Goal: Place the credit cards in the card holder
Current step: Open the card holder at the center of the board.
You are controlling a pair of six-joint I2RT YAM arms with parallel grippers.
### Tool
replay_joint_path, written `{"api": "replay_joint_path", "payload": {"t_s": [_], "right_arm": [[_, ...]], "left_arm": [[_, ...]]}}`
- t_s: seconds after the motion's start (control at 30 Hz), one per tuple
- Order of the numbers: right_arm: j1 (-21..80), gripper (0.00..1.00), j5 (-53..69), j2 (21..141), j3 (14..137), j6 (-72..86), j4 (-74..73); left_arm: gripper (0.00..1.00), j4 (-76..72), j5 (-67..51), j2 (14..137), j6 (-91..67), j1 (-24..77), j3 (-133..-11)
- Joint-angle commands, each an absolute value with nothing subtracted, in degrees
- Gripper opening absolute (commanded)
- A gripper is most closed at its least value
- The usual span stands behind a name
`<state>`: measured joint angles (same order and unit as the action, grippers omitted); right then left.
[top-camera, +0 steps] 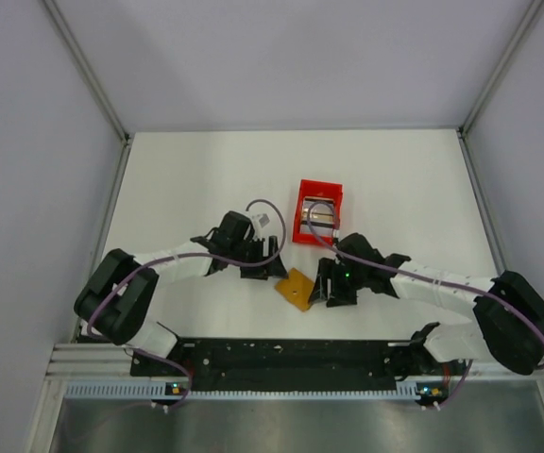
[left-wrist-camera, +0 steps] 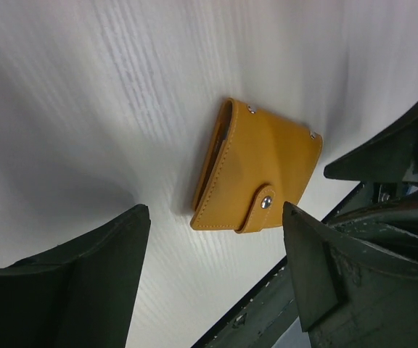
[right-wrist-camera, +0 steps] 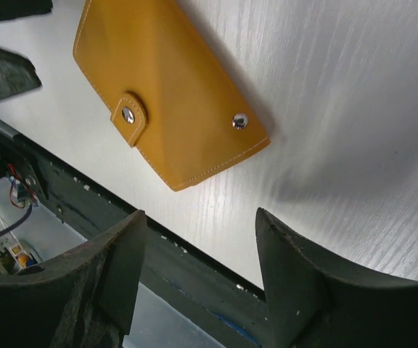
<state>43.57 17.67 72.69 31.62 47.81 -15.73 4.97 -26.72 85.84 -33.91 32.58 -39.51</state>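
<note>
My left claw point(left-wrist-camera: 215, 210) spread, pinching nothing. My right claw point(right-wrist-camera: 200, 217) spread too, empty. Card holder point(left-wrist-camera: 260, 170) flat on table point(top-camera: 187, 179) between both claws. Credit cards point(top-camera: 320, 215) in red tray point(top-camera: 302, 200).

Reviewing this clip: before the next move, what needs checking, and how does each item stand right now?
1. Left gripper open and empty: ok.
2. Right gripper open and empty: ok.
3. Card holder lying flat on the table between the two grippers, touched by neither: ok.
4. Card holder open to take cards: not ok; its tab looks snapped shut.
5. Credit cards located: cannot tell; probably the grey shapes in the red tray, but too small to confirm.
</note>
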Motion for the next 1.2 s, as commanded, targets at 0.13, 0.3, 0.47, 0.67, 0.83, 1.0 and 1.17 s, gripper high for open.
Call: {"api": "replay_joint_path", "payload": {"t_s": [0.13, 0.3, 0.47, 0.67, 0.83, 1.0, 1.17], "right_arm": [[40.61, 0.58, 21.18, 80.32, 37.96, 46.59, -7.82], [40.08, 0.54, 19.25, 84.63, 43.23, 42.99, -7.91], [39.03, 0.53, 20.47, 90.86, 49.38, 37.1, -8.87], [38.76, 0.51, 26.53, 97.55, 56.59, 29.81, -11.51], [38.67, 0.51, 21.91, 96.16, 58.1, 25.94, -15.2], [38.23, 0.54, 14.33, 87.55, 56.25, 20.92, -16.87], [38.06, 0.53, 18.61, 84.38, 52.74, 22.58, -15.65]], "left_arm": [[0.61, -1.75, -29.97, 88.59, -35.42, 36.12, -40.35], [0.5, -2.11, -28.04, 86.4, -38.23, 37.35, -37.18], [0.42, -1.94, -25.58, 82.36, -41.65, 38.41, -33.23], [0.31, -2.11, -23.91, 79.19, -44.64, 39.99, -30.59], [0.34, 6.22, -15.05, 74.02, -44.3, 40.17, -31.55], [0.51, 12.21, -7.04, 67.5, -41.4, 40.17, -35.5], [0.66, 12.3, -7.03, 72.06, -36.57, 40.08, -41.3]]}}
